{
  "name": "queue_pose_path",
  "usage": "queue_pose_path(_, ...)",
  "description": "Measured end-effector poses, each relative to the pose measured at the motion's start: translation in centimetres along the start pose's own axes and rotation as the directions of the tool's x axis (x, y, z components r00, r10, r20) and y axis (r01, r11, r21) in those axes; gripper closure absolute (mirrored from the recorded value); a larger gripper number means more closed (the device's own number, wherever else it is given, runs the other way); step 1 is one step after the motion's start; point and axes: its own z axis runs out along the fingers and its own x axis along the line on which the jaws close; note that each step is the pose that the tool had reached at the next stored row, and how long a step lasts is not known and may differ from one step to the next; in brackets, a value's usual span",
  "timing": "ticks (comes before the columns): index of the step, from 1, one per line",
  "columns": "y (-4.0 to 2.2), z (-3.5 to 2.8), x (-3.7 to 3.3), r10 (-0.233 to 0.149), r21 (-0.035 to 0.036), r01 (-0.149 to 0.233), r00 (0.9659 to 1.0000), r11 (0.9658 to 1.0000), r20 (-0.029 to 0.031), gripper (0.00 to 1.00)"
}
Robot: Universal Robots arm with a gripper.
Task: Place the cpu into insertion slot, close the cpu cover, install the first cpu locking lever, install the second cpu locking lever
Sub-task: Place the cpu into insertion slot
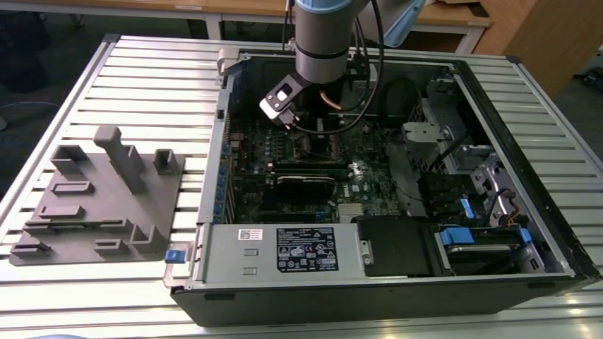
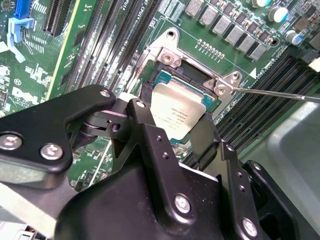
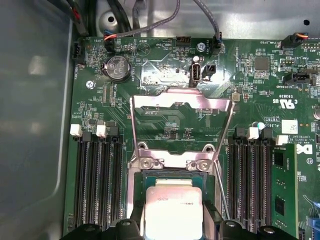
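The cpu (image 3: 172,210) lies flat in insertion slot (image 3: 175,175). Gripper (image 2: 169,119) is directly above slot. Clamped or let go: can't tell. The cpu cover (image 3: 215,103) is tipped back off slot, so access is open.

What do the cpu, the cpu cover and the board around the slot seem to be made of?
The cpu: metal top, it seems, dull silver-grey with soft glare. The cpu cover: thin sheet metal, brighter, reflecting light. The board: green coated circuit laminate, likely fibreglass; white print shows.
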Motion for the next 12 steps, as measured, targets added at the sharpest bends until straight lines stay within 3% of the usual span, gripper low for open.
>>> queue_pose_path(4, 0.01, 0.03, 0.00, 0.019, -0.0002, -0.019, 0.9998, 0.9998, 0.0014, 0.46)
queue_pose_path(12, 0.00, 0.14, 0.00, 0.022, -0.0004, -0.022, 0.9997, 0.9997, 0.0015, 0.46)
